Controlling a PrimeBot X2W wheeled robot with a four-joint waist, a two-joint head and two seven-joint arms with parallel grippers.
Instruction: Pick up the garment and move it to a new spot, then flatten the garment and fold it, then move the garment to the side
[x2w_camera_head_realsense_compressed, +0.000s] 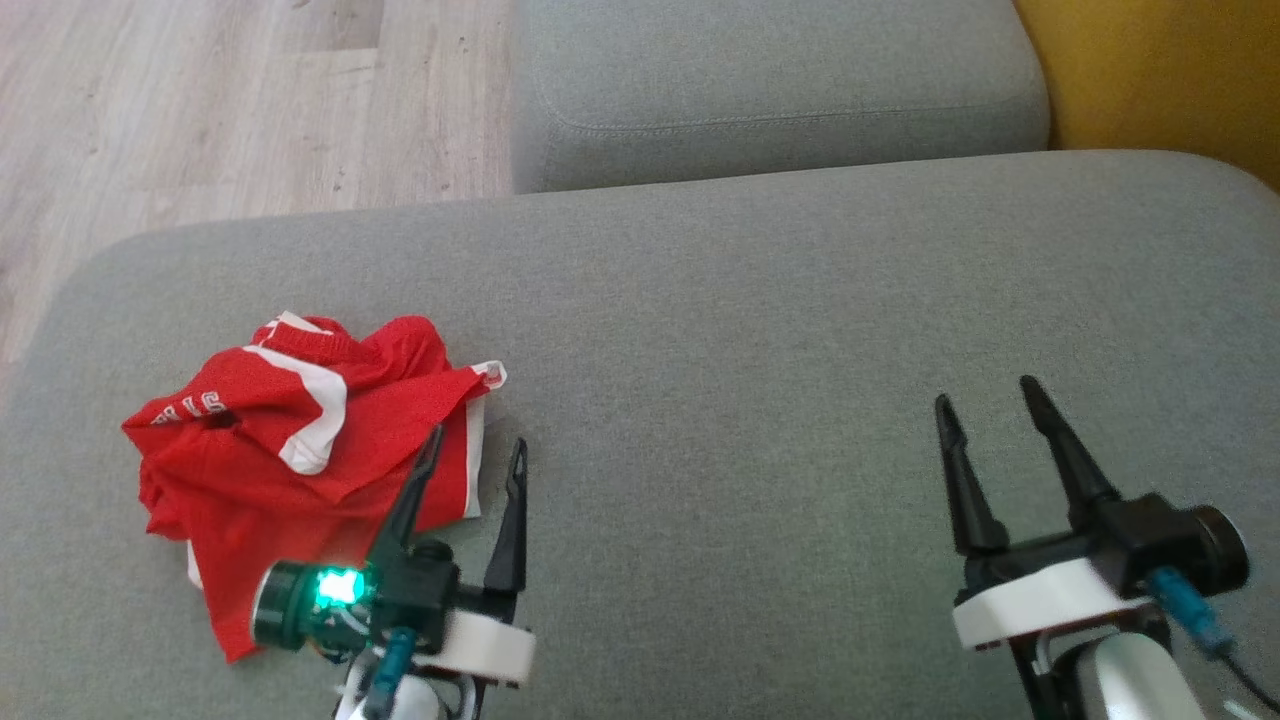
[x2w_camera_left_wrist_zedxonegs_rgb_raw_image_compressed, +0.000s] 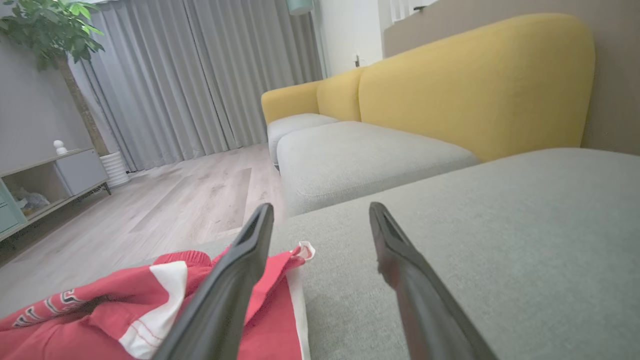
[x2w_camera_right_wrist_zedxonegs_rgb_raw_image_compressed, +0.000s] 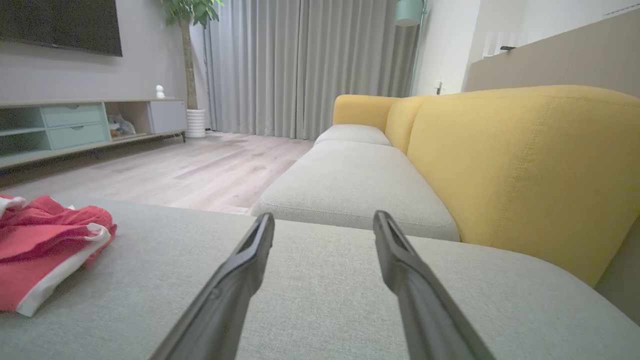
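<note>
On the left part of the grey sofa cushion (x2w_camera_head_realsense_compressed: 760, 330) the red garment (x2w_camera_head_realsense_compressed: 300, 440) lies in a crumpled heap. Your left gripper (x2w_camera_head_realsense_compressed: 478, 438) is spread wide and empty at its right edge, one finger over cloth and one over bare cushion, and the right gripper (x2w_camera_head_realsense_compressed: 985, 392), equally wide and empty, sits well apart. Expect light, limp cloth (it looks like sports mesh) that sags and trails, so pinch a bunched fold by the white hem (x2w_camera_head_realsense_compressed: 475, 470). As for containers, the low cabinet (x2w_camera_right_wrist_zedxonegs_rgb_raw_image_compressed: 75, 125) across the room has an open compartment holding something too small to tell.
</note>
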